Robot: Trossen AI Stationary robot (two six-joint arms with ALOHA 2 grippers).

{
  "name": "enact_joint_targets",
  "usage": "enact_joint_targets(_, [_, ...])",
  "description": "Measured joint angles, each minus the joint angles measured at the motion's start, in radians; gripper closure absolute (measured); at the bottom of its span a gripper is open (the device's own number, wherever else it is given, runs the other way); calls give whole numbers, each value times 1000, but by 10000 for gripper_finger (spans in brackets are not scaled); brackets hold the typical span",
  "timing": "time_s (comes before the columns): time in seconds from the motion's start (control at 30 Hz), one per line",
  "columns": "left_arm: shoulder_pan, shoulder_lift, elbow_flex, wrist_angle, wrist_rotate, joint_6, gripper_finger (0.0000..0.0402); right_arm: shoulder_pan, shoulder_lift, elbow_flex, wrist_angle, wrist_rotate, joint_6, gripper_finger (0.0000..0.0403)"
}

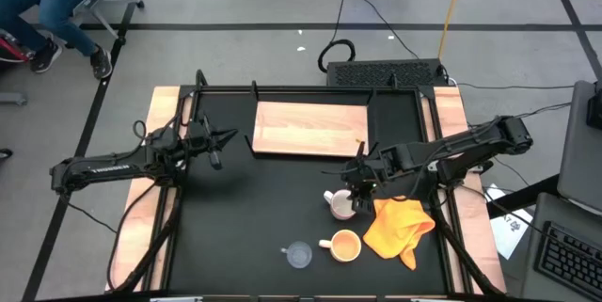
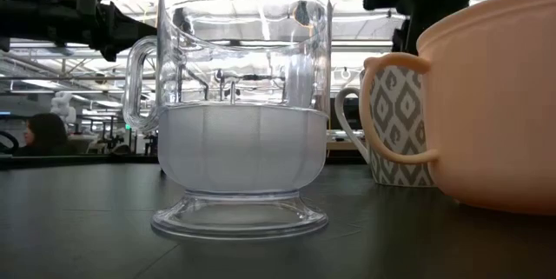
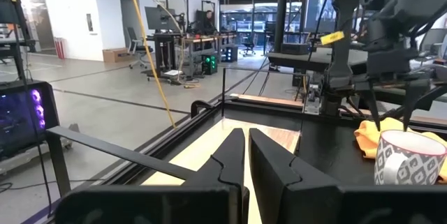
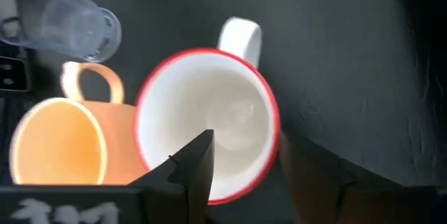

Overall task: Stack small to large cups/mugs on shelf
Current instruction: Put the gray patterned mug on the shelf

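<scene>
Mugs all stood off the shelf (image 1: 310,128): white mug (image 1: 340,206) right of centre, orange mug (image 1: 344,245) and glass cup (image 1: 299,256) lower. My right gripper (image 1: 357,182) straddled the white mug's rim, open. Left gripper (image 1: 218,143) waited, closed, empty. Nothing was stacked yet.

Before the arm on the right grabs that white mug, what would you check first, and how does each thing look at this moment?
1. Right gripper over the white mug: ok; the wrist view looks straight down into it.
2. Jaws astride the rim: ok; they stand open, one finger inside and the other outside.
3. Mug upright: ok.
4. Room beside it: not ok; the orange mug sits close by, and the yellow cloth lies on the other side.
5. Shelf free for stacking: ok; nothing on the board.
6. Left gripper out of the way: ok; it is across the table, jaws shut.
</scene>
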Motion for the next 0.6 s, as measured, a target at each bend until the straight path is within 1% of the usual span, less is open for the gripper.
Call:
enact_joint_targets(0.13, [0,0,0,0,0,0,378,-14,0,-35,10,-2,13,248])
enact_joint_targets(0.4, [0,0,0,0,0,0,378,-21,0,-75,87,-3,14,248])
enact_joint_targets(0.6, [0,0,0,0,0,0,378,-21,0,-99,97,-3,21,248])
